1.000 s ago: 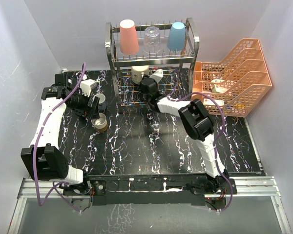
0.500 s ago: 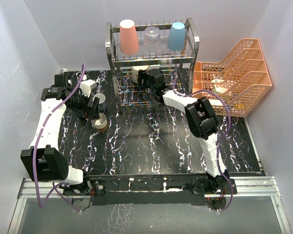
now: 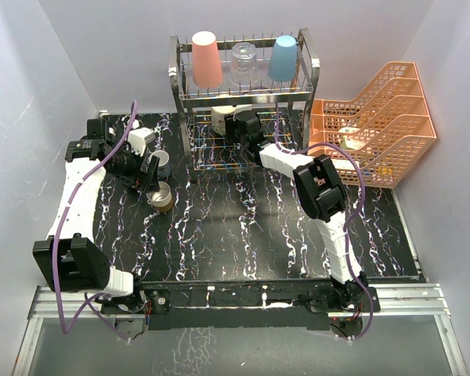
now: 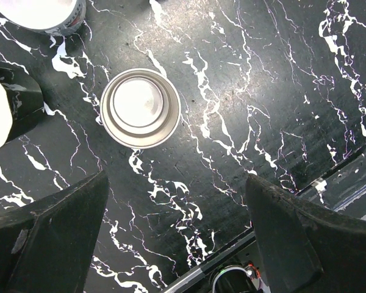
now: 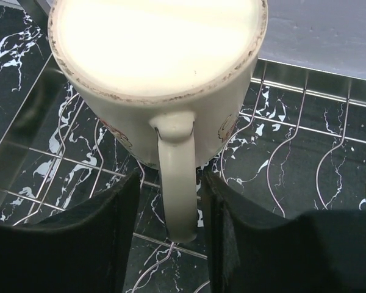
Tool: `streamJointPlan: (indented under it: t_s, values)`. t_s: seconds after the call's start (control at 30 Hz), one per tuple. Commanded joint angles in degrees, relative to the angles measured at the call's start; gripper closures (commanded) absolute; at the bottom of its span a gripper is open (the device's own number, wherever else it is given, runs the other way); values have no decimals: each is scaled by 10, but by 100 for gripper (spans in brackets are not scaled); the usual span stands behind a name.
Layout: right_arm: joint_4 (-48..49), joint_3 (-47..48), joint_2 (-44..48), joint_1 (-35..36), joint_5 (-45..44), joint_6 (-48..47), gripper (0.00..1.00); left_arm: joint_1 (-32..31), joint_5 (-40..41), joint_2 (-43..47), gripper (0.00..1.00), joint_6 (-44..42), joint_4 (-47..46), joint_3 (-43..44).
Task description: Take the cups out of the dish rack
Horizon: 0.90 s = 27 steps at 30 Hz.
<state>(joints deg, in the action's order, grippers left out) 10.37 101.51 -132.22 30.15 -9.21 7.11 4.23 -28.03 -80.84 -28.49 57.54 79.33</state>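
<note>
The right gripper (image 5: 171,180) is narrowed around the handle (image 5: 178,183) of the cream mug (image 5: 158,61). One finger sits on each side, and a sliver of gap shows at the 9 o'clock side, so it is not clamped. The mug stands upside down on the lower tier of the chrome dish rack (image 3: 175,74). Its pale base faces up, with a brown-flecked edge and a small print on its wall.

On the upper tier three more stand inverted in a row: a salmon-pink tumbler (image 3: 206,59), a clear glass (image 3: 244,64) and a light-blue tumbler (image 3: 283,57).

The left gripper (image 4: 175,183) hangs with its jaws spread wide, holding nothing. Just toward 12 o'clock of it in the wrist view is the brownish metallic cup (image 4: 140,108), upright on the black marbled table (image 3: 258,227) and showing only its own shiny floor. The small grey cup (image 3: 160,163) stands near it, toward 12 o'clock in the top view.

That makes four cups in the rack and two on the table. At 3 o'clock of the rack, the orange lattice trays (image 3: 399,102) hold a few small pale items — too small to identify.
</note>
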Motion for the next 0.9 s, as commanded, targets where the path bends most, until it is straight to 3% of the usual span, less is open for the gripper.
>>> streamJointPlan:
  t_s: [0.0,0.17,0.57,0.87]
  values:
    - [30,17,3,-2,0,-6,59,1,-24,22,9,-7,22,25]
    - [42,3,25,1,11,8,91,0,-36,22,8,-28,24,17]
    - [103,-155,166,17,16,66,92,-4,-139,90,8,-128,7,-37]
    - [120,-277,284,24,37,213,92,-39,-139,139,9,-166,-95,-110]
